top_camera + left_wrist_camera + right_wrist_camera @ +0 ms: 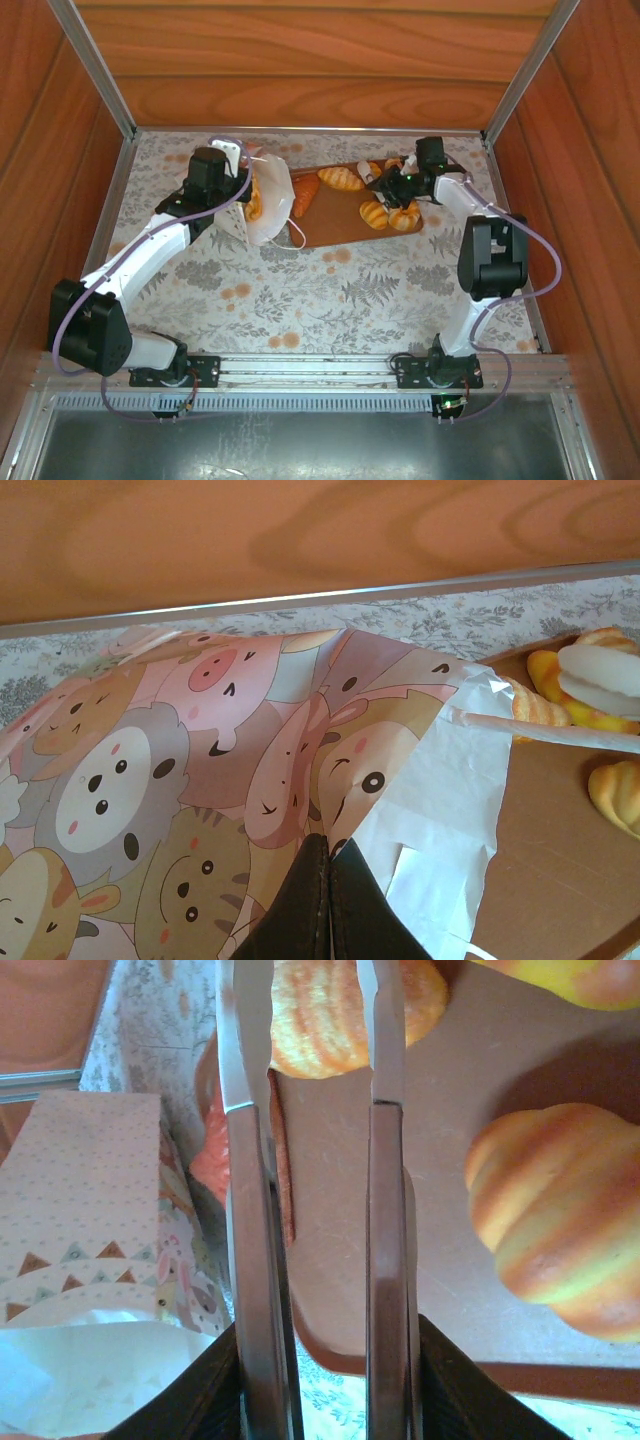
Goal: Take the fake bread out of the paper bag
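Top external view: a brown board [335, 222] lies on the flowered cloth [300, 290], carrying several pieces of fake bread [343, 178]; more seems to sit inside the paper bag [272, 205] beside it. The left gripper [328, 852] pinches the bag's edge. The right gripper [318, 1020] hovers over the board, its jaws slightly parted around a pair of tongs.

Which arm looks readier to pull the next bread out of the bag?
Right. The right gripper holds the tongs over the board; the left gripper is shut on the paper bag.
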`<state>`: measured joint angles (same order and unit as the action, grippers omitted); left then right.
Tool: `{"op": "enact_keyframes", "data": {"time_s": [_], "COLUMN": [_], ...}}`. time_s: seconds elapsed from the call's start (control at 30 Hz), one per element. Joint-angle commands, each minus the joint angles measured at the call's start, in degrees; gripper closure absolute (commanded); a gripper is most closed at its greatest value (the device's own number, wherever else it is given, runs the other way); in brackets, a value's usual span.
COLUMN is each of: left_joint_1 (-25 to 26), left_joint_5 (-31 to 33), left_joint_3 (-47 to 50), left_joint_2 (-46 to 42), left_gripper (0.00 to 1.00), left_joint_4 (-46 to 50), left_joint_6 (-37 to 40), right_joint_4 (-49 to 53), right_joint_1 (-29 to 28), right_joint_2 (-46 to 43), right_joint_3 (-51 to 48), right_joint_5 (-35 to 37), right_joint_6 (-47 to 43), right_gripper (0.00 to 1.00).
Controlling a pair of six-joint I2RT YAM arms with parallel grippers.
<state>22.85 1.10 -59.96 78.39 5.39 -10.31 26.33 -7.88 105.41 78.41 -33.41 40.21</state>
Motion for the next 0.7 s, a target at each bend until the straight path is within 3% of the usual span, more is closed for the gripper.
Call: {"op": "enact_keyframes", "data": {"time_s": [0.0, 0.3, 0.67], "left_joint_1": [0.0, 0.06, 0.14], "left_joint_5": [-0.88, -1.1, -1.54], "left_joint_3": [-0.36, -0.25, -0.33], "left_joint_2": [0.1, 0.09, 0.22], "left_gripper": [1.0, 1.0, 1.0], "left_joint_4": [-0.22, -0.44, -0.48], "left_joint_6": [-0.42, -0.54, -1.03], "right_joint_4": [1.74, -0.29, -3.65], "right_joint_1": [-0.38, -2.41, -6.49], "right_joint_2": [-2.27, -7.9, -11.21], "right_joint_3": [1.94, -3.38, -11.28], "right_joint_5": [-0.21, -1.65, -0.85], "right_joint_6": [-2.4, -1.47, 0.12], "right_gripper": [0.61, 0.68, 0.7]}}
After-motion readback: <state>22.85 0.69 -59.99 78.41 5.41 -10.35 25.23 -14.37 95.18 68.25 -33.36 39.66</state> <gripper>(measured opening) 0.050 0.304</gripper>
